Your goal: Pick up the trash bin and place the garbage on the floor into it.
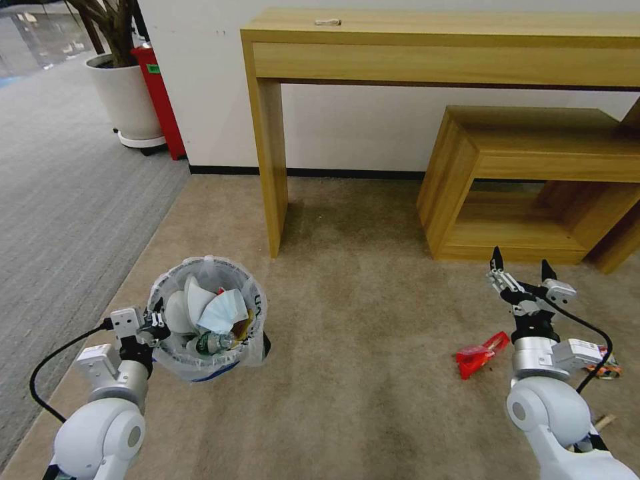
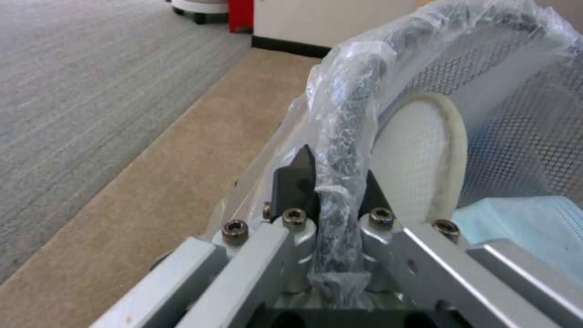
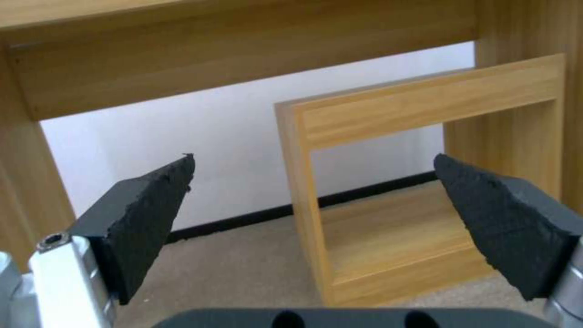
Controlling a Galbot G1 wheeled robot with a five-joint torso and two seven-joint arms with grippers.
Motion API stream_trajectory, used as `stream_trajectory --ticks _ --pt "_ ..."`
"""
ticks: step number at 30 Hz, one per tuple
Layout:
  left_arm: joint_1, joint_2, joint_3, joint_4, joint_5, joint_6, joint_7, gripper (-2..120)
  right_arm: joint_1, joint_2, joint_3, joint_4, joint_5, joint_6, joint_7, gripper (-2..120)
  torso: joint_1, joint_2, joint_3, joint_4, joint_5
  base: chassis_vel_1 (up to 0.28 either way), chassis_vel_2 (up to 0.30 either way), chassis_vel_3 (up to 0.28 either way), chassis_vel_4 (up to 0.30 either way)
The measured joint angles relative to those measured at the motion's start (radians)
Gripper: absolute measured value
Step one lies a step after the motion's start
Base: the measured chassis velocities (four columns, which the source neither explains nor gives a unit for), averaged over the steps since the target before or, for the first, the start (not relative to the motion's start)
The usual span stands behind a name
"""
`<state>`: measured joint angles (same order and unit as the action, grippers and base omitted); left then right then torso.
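The trash bin (image 1: 248, 308), lined with a crinkly bag, is at the lower left over the beige floor (image 1: 373, 320). My left gripper (image 1: 157, 321) is shut on its rim (image 2: 358, 91), one finger inside and one outside. In the bin lie a white slipper (image 2: 419, 150), a pale blue mask (image 1: 223, 310) and a mini bottle (image 1: 213, 343). My right gripper (image 1: 520, 267) hangs open and empty at the right, above the carpet. A red wrapper (image 1: 481, 353) lies just left of that arm. An orange-yellow packet (image 1: 605, 368) and a wooden stick (image 1: 605, 421) lie beside it.
A tall wooden table (image 1: 440, 40) stands against the wall ahead, with a low wooden bench (image 1: 533, 173) under its right side. Grey ribbed carpet (image 1: 67, 200) borders the left, with a white plant pot (image 1: 127, 93) and a red object (image 1: 160, 100) behind.
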<state>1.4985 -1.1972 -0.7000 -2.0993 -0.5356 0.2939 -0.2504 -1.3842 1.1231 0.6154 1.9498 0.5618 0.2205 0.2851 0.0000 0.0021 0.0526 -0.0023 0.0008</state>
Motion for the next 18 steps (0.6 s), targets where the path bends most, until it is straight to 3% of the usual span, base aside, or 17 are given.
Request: stream_trajectory --ticks 18 --pt "-0.002 0.000 -0.001 0.006 -0.002 -0.006 0.001 2 0.006 0.003 -0.006 -0.020 -0.010 0.016 -0.001 100 0.000 0.000 0.000 -0.0002 0.0000 -0.078 -0.075 -0.075 -0.079"
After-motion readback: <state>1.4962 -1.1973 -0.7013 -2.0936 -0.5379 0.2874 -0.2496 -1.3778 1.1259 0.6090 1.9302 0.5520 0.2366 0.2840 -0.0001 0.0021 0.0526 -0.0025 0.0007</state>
